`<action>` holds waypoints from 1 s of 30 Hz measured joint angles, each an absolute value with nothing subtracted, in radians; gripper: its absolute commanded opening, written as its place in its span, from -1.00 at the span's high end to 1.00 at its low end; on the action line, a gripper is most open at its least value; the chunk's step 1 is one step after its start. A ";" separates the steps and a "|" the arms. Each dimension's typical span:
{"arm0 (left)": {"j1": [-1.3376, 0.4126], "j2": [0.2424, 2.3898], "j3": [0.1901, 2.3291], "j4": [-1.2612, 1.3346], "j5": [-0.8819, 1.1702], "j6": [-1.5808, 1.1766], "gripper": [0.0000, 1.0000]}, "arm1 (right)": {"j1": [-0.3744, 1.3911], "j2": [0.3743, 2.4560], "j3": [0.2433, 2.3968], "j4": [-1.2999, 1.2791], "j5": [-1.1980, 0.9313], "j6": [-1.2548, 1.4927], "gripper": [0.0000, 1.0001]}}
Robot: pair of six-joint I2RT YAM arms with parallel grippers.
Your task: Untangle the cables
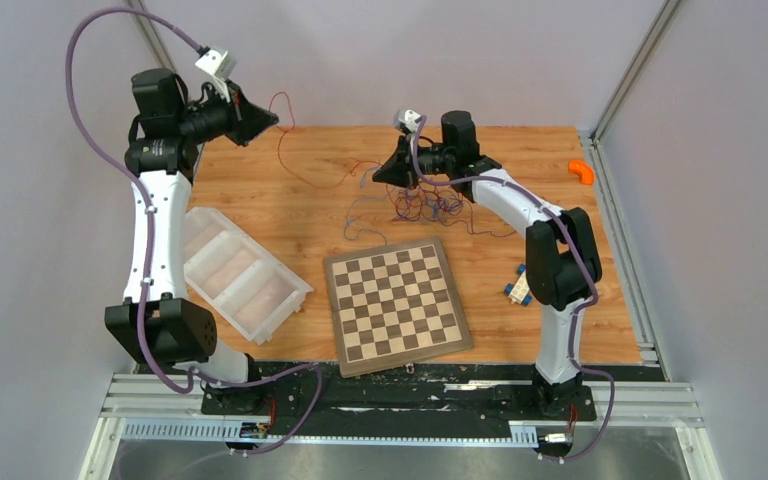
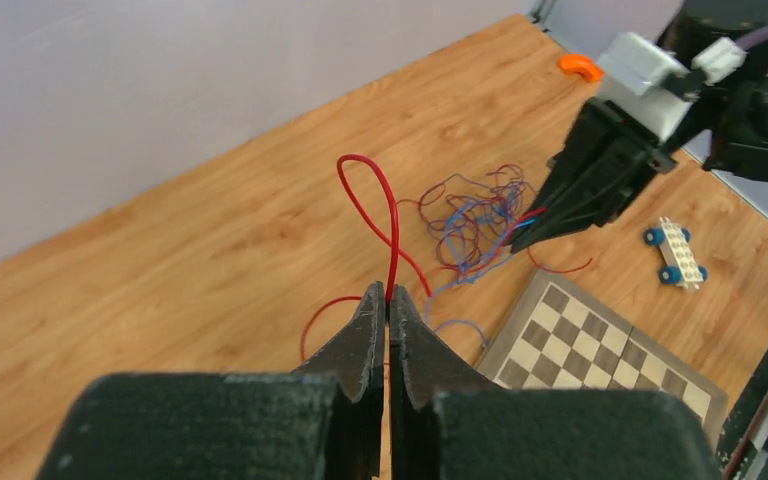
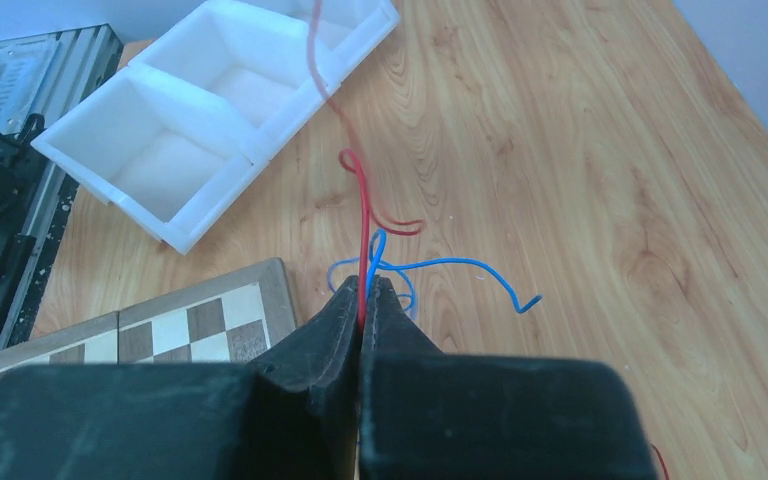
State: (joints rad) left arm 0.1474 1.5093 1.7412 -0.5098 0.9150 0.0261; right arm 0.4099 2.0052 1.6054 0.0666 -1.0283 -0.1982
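Top view first. The left jaws were up over the far left corner of the counter (image 1: 540,150), closed, with a red cable (image 1: 279,150) hanging off the tips and trailing down onto the wood. The right jaws were well up off the counter near the middle, above the edge of the main heap of cables (image 1: 425,205), a red, blue and dark scribble just beyond the chessboard (image 1: 395,300). The white tray (image 1: 245,275) lay to the left of the board. A little blue-wheeled toy (image 1: 518,288) sat to its right, and an orange piece (image 1: 582,170) was in the far right corner.

Left wrist cam: the jaws were shut tight on the red cable (image 2: 392,240), which stood up out of the tips in a tall loop. Past it I could see the heap (image 2: 475,215) and the right arm's tips held up above its edge.

Right wrist cam: these jaws were closed too, pinching a red cable (image 3: 364,225) that ran up toward the tray (image 3: 210,100). A blue cable (image 3: 440,264) curled out from the same spot. Honestly I couldn't tell if the blue one was clamped or just lying against the tips.
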 measured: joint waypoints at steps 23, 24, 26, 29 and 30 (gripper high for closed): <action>-0.179 1.565 1.507 -0.601 0.986 0.402 0.70 | 0.509 1.988 1.629 -0.011 -1.102 -0.211 1.00; -0.191 1.570 1.504 -0.602 0.986 0.412 0.68 | 0.512 1.982 1.629 -0.011 -1.103 -0.211 1.00; -0.203 1.576 1.501 -0.603 0.987 0.429 0.54 | 0.516 1.969 1.629 -0.011 -1.104 -0.212 1.00; -0.204 1.582 1.501 -0.608 0.986 0.458 0.40 | 0.517 1.953 1.629 -0.011 -1.108 -0.213 1.00; -0.204 1.584 1.501 -0.611 0.986 0.465 0.37 | 0.517 1.950 1.629 -0.011 -1.109 -0.214 1.00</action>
State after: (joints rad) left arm -0.2035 1.5841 1.5009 -0.6106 0.9859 0.4652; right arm 0.5171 1.9503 1.6291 -0.0113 -1.1091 -0.2142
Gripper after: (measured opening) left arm 0.271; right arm 0.006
